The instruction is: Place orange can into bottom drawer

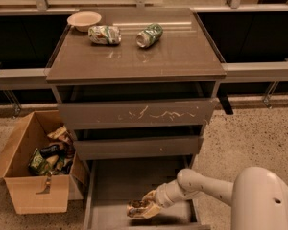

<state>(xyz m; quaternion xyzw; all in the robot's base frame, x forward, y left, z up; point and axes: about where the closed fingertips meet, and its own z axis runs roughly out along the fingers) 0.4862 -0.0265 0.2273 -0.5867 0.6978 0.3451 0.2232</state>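
Note:
The orange can (136,206) lies on its side low in the open bottom drawer (116,181), near its front. My gripper (145,209) reaches into the drawer from the right and is shut on the can, holding it at or just above the drawer floor. My white arm (216,188) comes in from the lower right over the drawer's right wall.
Two green cans (104,34) (149,35) and a small bowl (84,20) lie on the cabinet top. Two closed drawer fronts (137,113) sit above the open drawer. A cardboard box (38,169) of wrappers stands on the floor at the left.

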